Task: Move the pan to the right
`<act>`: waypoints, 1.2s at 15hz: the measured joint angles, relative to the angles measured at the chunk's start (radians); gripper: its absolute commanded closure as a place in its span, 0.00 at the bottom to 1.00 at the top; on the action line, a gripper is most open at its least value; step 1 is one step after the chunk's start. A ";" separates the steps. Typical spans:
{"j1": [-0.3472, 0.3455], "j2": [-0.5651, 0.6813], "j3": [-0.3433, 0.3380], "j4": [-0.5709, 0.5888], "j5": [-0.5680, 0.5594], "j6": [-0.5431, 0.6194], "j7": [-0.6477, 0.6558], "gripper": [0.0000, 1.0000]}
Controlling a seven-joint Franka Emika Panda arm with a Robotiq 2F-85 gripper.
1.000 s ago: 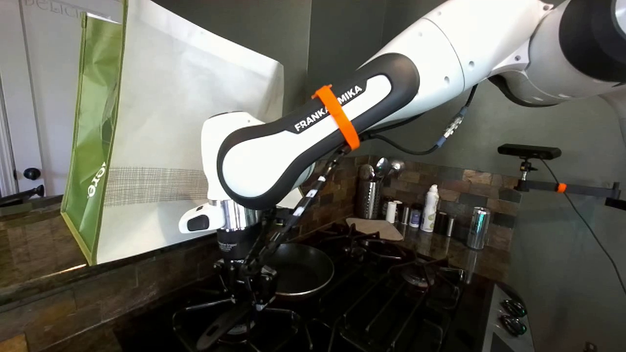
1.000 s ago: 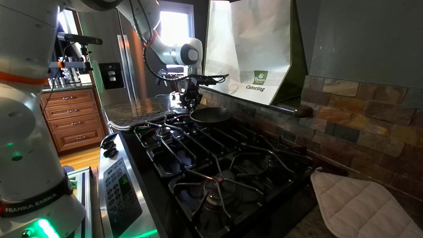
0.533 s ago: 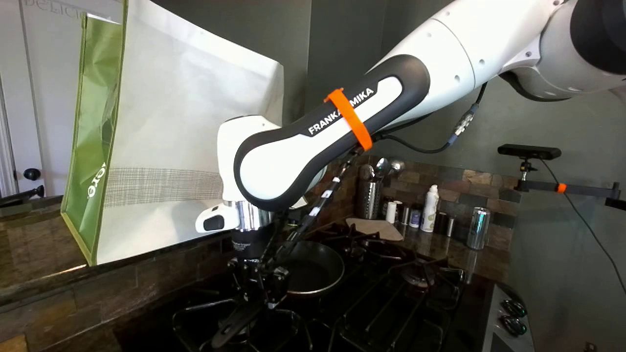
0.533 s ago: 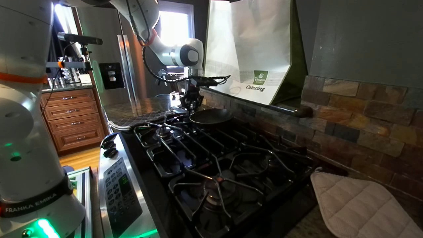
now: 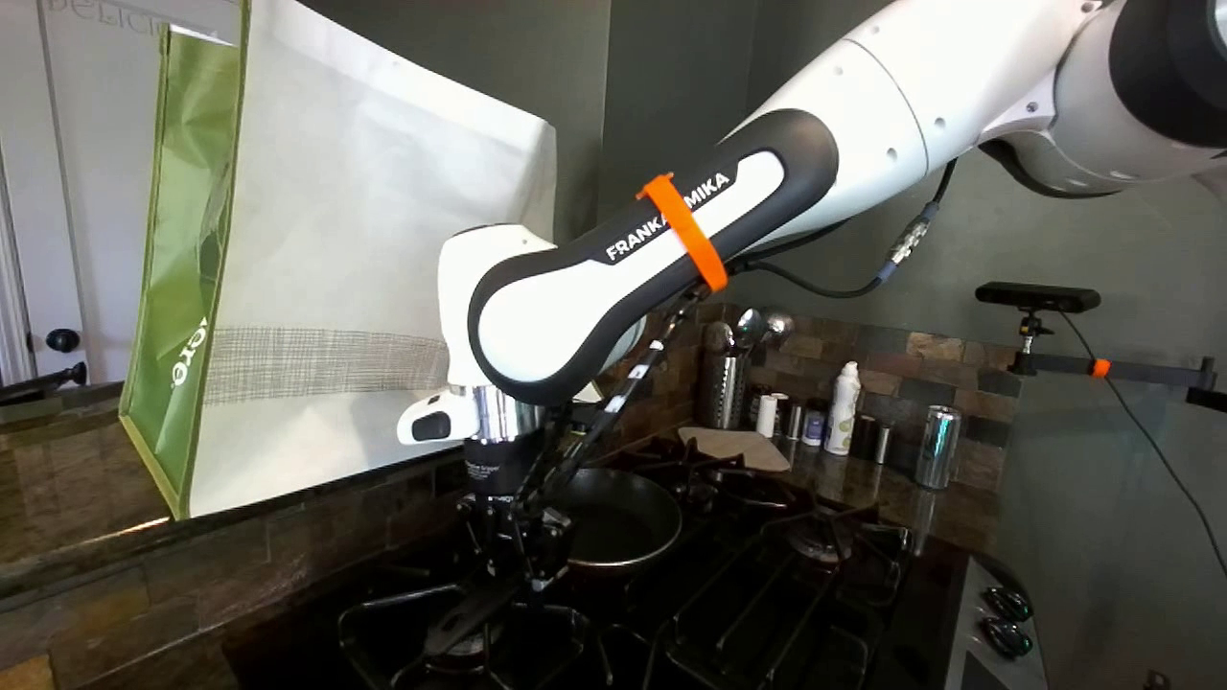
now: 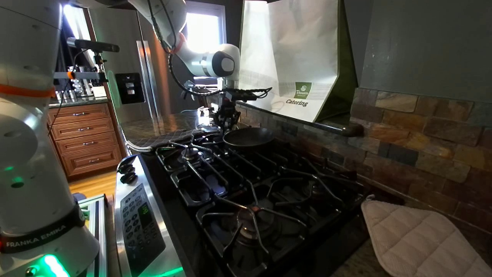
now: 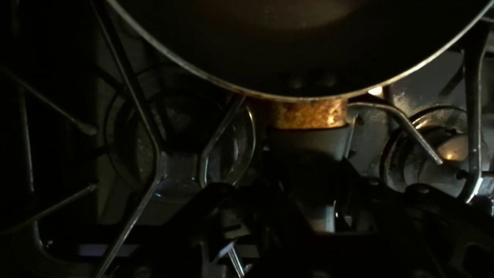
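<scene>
The gripper (image 7: 308, 172) pinches the handle (image 7: 308, 141) of the pan (image 7: 301, 46), one finger on each side, near the rim. In both exterior views the pan is over the burner grates (image 6: 254, 209), near the stone-tiled wall (image 6: 403, 127); whether its base touches them cannot be told. A quilted pot holder (image 6: 423, 234) lies well apart, beside the stove (image 6: 132, 219).

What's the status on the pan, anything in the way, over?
Hand shut on handle. Pan over burner grates, contact unclear. They might snag it.

Pan (image 6: 249, 137) over grates (image 6: 255, 209), tool (image 5: 518, 577) around its handle (image 5: 470, 621), potholder (image 6: 419, 234) beside stove (image 6: 173, 204)
</scene>
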 measured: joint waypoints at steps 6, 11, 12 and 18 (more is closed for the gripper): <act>-0.044 -0.005 -0.018 -0.005 0.023 0.000 0.000 0.88; -0.061 -0.038 -0.032 -0.042 0.036 0.002 0.000 0.88; -0.063 -0.045 -0.036 -0.053 0.035 0.002 0.000 0.88; -0.066 -0.061 -0.053 -0.076 0.034 0.002 0.000 0.63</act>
